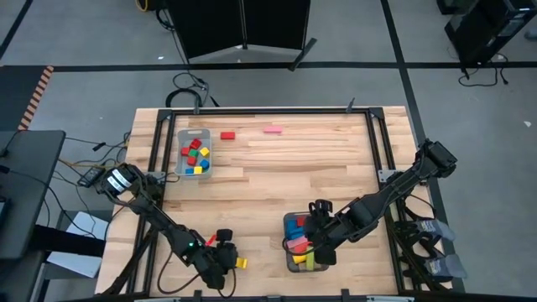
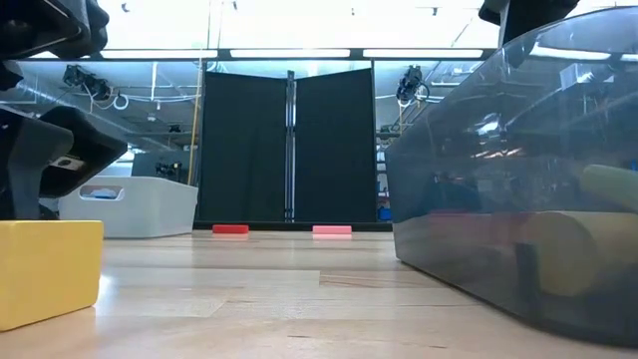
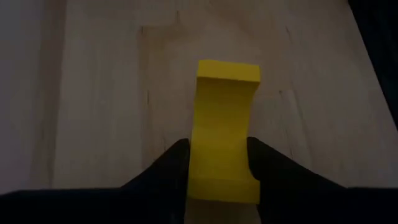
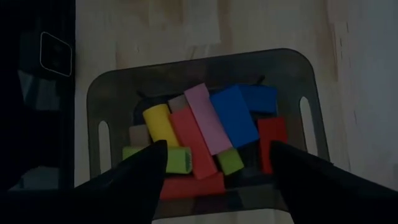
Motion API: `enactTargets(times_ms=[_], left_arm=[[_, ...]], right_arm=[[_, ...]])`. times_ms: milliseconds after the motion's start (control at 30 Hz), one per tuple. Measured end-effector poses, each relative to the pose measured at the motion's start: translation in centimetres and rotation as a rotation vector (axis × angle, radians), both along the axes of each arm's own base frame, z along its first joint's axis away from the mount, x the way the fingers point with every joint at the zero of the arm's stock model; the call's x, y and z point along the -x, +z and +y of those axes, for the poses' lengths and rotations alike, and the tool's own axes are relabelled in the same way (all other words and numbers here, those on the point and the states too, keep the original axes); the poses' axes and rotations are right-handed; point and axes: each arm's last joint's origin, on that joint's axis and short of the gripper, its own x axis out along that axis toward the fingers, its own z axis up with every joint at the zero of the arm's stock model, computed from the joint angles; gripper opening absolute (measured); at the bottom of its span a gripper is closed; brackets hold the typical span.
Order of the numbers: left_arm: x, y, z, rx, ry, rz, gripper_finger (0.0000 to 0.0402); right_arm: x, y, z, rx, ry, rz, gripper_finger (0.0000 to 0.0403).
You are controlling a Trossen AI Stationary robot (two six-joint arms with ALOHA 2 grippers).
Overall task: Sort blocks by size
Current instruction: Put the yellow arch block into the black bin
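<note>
A yellow block [image 3: 224, 124] with waisted sides lies on the table near the front edge; it also shows in the high view [image 1: 242, 262] and in the low view [image 2: 50, 271]. My left gripper [image 3: 219, 163] is shut on it. My right gripper [image 4: 217, 165] is open and empty, above the near grey tray [image 1: 291, 262]. That tray holds several longer blocks [image 4: 205, 134]: red, blue, pink, yellow and green. The far grey tray [image 1: 180, 144] holds several small cubes [image 1: 195, 156]. A red block [image 1: 227, 134] and a pink block [image 1: 273, 129] lie flat on the table's far part. My left gripper pinches the yellow block's two narrowed sides [image 3: 194, 163] between its two fingers, near the block's end closest to the wrist. The fingers [image 3: 268, 163] come from the table's left, slanting down, and lie along the block. The block's underside rests on the table [image 2: 50, 319].
The table's metal frame [image 1: 375, 143] runs along its left, far and right edges. The middle of the wooden table between the two trays is free. In the low view the near tray's wall [image 2: 478, 189] fills the right side.
</note>
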Motion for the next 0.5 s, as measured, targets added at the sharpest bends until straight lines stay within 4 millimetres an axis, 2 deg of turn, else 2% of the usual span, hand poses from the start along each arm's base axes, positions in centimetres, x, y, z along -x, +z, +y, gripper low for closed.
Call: enactTargets(times_ms=[200, 367, 500], left_arm=[[0.0, -0.2, 0.3, -0.002, -0.022, 0.039, 0.0160], [-0.5, -0.1, 0.6, -0.017, -0.032, 0.005, 0.0138], [-1.0, -0.1, 0.9, -0.024, -0.032, -0.020, 0.0138]], right_arm=[[0.0, 0.0, -0.1, 0.002, 0.002, 0.000, 0.0286], [0.0, 0.0, -0.1, 0.006, 0.005, 0.000, 0.0287], [0.0, 0.1, -0.2, 0.027, 0.006, -0.013, 0.0284]])
